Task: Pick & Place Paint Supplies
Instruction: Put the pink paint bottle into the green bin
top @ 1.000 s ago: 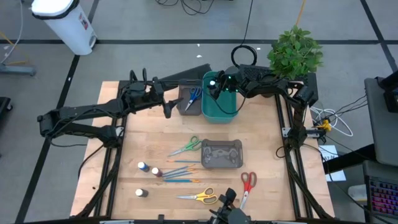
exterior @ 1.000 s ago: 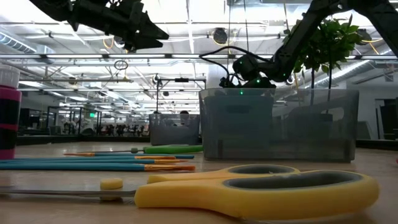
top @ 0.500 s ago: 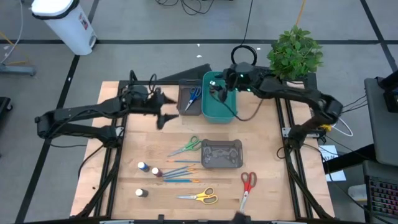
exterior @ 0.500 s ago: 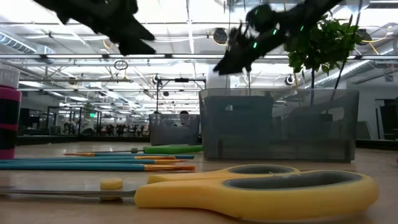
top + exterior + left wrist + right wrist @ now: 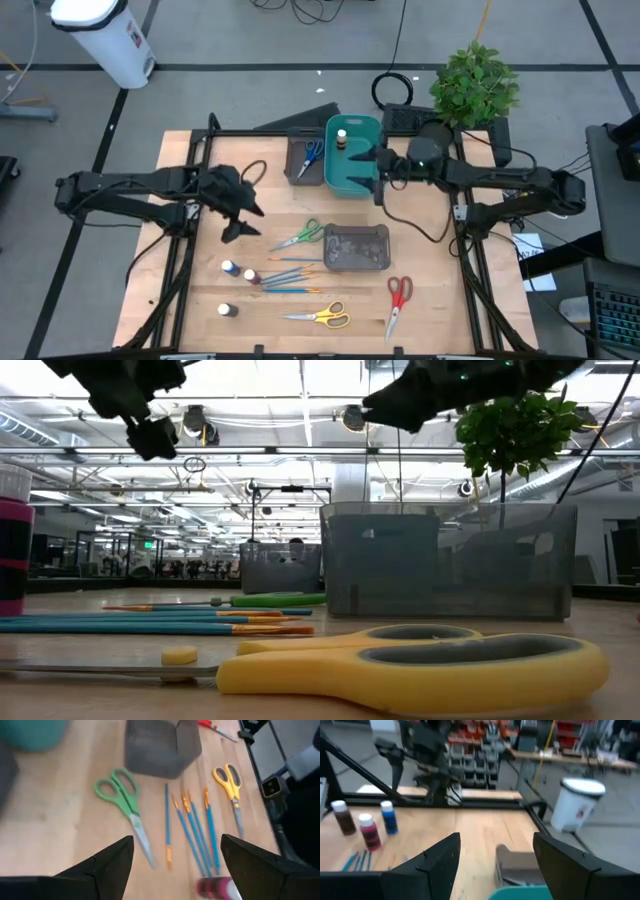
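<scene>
Left gripper (image 5: 238, 215) has moved from the tray with the blue scissors (image 5: 310, 154) toward table middle; jaws spread, empty. Beyond its tips lie green scissors (image 5: 122, 803) and brushes (image 5: 192, 832).

Right gripper (image 5: 378, 175) has left the teal bin (image 5: 352, 178), jaws released; one bottle (image 5: 341, 139) is inside.

Only low view shows yellow scissors (image 5: 400, 665) close up.

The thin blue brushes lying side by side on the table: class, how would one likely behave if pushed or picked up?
The brushes look long, thin and round, so one would probably roll when nudged sideways. They seem light and lie flat on the table, so pinching one up may be fiddly.
</scene>
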### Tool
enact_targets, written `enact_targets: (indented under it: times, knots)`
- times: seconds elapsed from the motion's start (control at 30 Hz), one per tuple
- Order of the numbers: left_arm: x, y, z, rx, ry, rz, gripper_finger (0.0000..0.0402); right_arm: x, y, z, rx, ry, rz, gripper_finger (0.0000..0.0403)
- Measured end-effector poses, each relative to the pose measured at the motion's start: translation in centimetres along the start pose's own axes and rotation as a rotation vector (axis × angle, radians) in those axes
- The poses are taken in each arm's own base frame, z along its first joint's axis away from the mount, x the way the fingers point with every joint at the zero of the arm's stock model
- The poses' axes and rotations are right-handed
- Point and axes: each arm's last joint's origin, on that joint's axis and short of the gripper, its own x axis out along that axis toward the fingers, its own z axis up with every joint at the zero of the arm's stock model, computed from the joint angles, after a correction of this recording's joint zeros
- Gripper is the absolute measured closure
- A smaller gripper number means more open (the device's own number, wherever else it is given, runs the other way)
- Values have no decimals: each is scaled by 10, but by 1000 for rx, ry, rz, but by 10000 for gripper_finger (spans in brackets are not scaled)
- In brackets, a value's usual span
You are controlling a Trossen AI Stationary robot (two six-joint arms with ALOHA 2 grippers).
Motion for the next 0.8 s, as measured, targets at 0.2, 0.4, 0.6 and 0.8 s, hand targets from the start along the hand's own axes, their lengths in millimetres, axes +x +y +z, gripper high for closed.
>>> enact_targets:
  times: [0.2, 0.4, 0.6, 0.8]
  knots:
    - [20, -25, -9, -35, 131, -65, 94, -4, 12, -11, -33, -146, 18, 161]
    - [41, -51, -26, 28, 288, -74, 108, -4, 21, -6, -6, -184, 53, 161]
    - [56, -71, -39, 12, 378, -99, 105, -4, 30, -2, -1, -219, 87, 161]
    - [65, -80, -47, 63, 383, 2, 99, -4, 37, -1, 1, -227, 99, 161]
